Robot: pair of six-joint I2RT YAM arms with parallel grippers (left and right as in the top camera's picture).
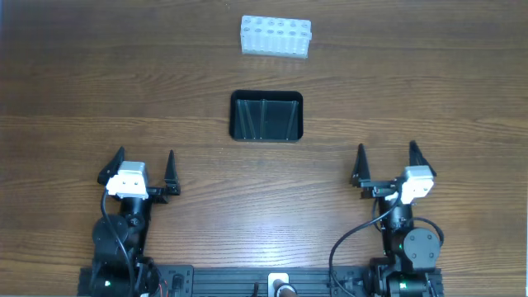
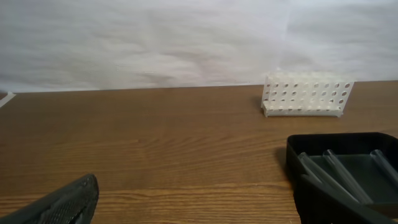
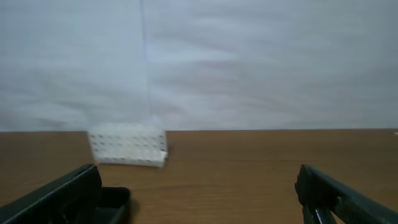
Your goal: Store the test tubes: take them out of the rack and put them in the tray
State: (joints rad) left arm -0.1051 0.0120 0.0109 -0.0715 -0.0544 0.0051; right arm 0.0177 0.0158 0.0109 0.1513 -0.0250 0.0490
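A white test tube rack point(image 1: 276, 36) stands at the far middle of the table; whether tubes stand in it I cannot tell. In front of it sits the black tray point(image 1: 233, 115) with clear test tubes point(image 1: 264, 120) lying inside. My left gripper point(image 1: 144, 157) is open at the near left, well short of the tray, holding nothing. My right gripper point(image 1: 386, 150) is open at the near right, also holding nothing. The left wrist view shows the rack point(image 2: 306, 95), the tray point(image 2: 295, 155) and three tubes point(image 2: 339, 171) lying in it. The right wrist view shows the rack point(image 3: 127, 145) far off.
The wooden table point(image 1: 99, 82) stretches bare on both sides of the tray and rack. A pale wall point(image 2: 155, 37) stands behind the table's far edge. Both arm bases sit along the near edge.
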